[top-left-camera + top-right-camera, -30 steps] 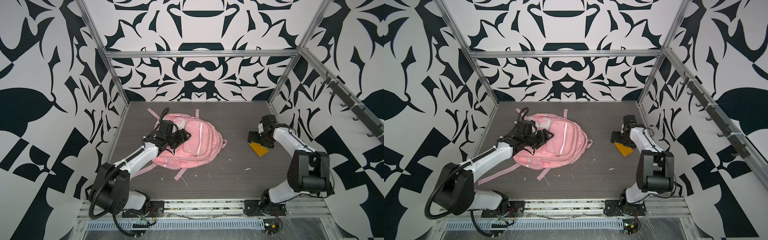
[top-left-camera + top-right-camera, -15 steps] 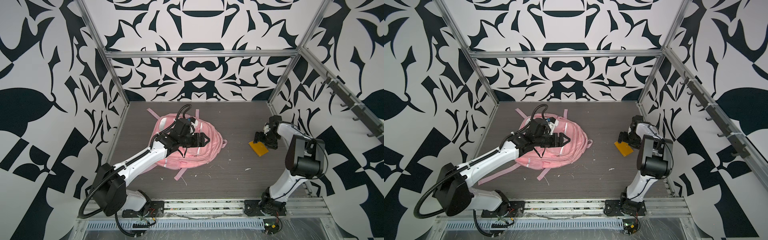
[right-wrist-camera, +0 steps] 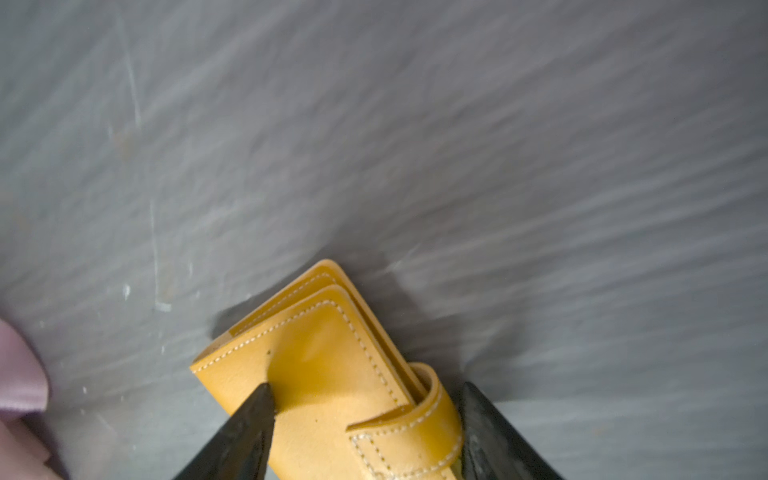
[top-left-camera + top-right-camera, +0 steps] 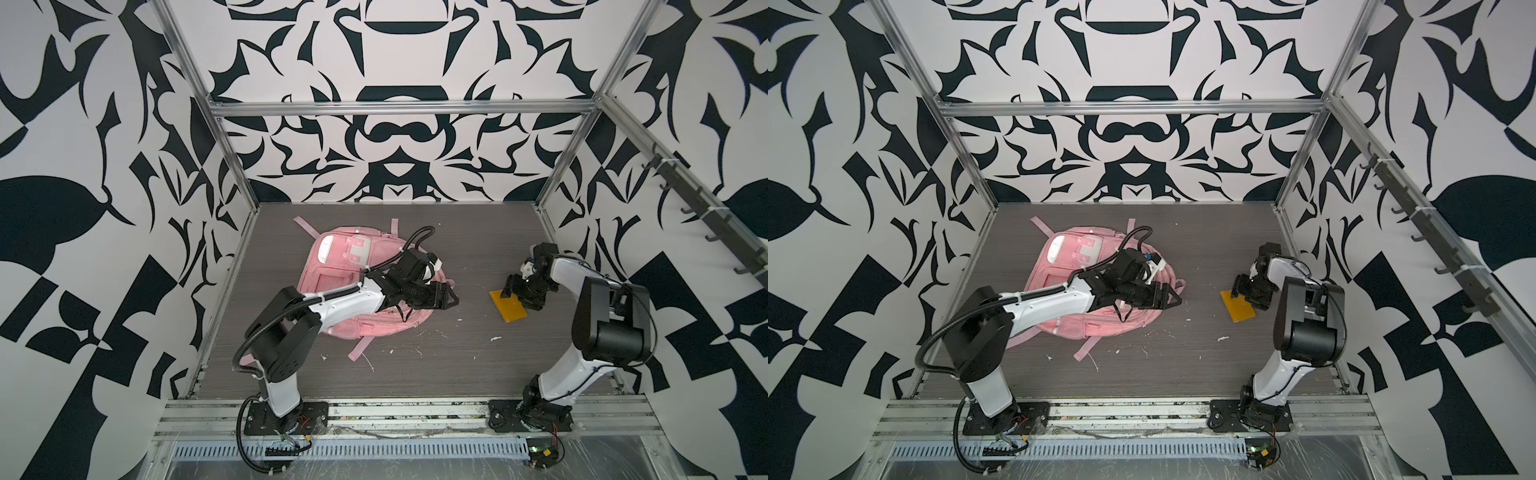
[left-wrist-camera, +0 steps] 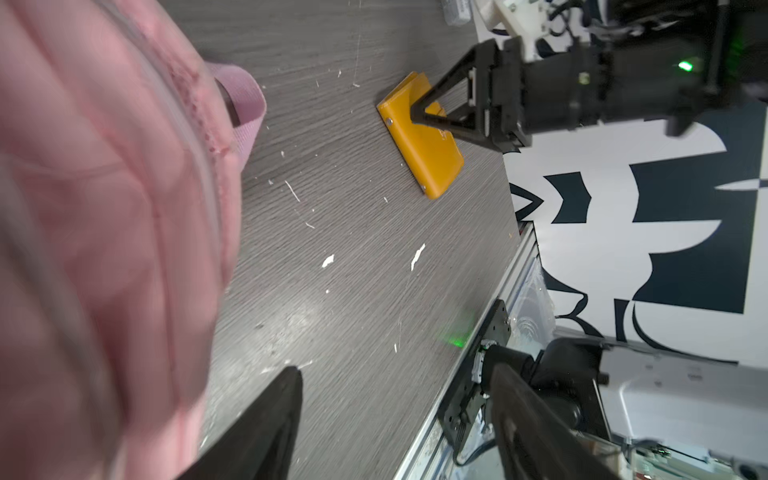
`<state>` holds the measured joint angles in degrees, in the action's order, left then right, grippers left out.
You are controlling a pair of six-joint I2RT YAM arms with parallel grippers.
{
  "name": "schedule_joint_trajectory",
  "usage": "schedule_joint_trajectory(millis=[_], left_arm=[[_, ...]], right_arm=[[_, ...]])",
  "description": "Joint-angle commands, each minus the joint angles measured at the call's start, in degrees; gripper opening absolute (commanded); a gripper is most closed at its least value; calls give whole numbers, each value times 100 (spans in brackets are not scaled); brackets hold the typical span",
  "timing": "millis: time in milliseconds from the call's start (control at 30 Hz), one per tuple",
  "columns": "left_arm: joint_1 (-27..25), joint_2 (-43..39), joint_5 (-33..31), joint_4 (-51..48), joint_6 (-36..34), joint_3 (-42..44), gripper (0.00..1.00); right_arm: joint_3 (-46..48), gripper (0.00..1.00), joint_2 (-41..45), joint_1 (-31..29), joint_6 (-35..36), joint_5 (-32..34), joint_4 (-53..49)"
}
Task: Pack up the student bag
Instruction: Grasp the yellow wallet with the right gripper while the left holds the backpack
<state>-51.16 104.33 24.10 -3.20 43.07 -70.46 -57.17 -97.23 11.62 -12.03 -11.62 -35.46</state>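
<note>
Top views both show the dark grey wood-grain tabletop (image 4: 415, 374) with the big pink fabric student bag (image 4: 328, 274) lying flat on its left half, straps splayed, and the left gripper (image 4: 448, 297) hanging over the bag's right edge, jaws spread with nothing between them. The right gripper (image 4: 514, 298) straddles one end of a small mustard-yellow stitched leather wallet (image 4: 509, 312) lying well apart from the bag; the right wrist view has one fingertip (image 3: 257, 407) on its face and the other just beside the strap loop, but honestly can't tell if it's clamped. Few tiny white scraps (image 4: 495, 338) lie scattered nearby.
</note>
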Motion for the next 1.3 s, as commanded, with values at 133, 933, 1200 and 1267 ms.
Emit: schedule_joint_trajectory(millis=[133, 933, 1200, 1267], left_arm=[[-25, 1063, 504, 103, 323, -1185, 70], [-183, 1705, 663, -1471, -176, -1470, 56], [-313, 1936, 784, -1433, -63, -1497, 56], [-366, 2001, 820, -1422, -15, -1503, 56]], right_arm=[[535, 62, 463, -498, -456, 66, 62], [2814, 33, 2831, -1309, -3468, -365, 758], [3236, 27, 2970, -1444, -3911, -434, 936], [3312, 26, 2944, -1447, -3974, -453, 1007]])
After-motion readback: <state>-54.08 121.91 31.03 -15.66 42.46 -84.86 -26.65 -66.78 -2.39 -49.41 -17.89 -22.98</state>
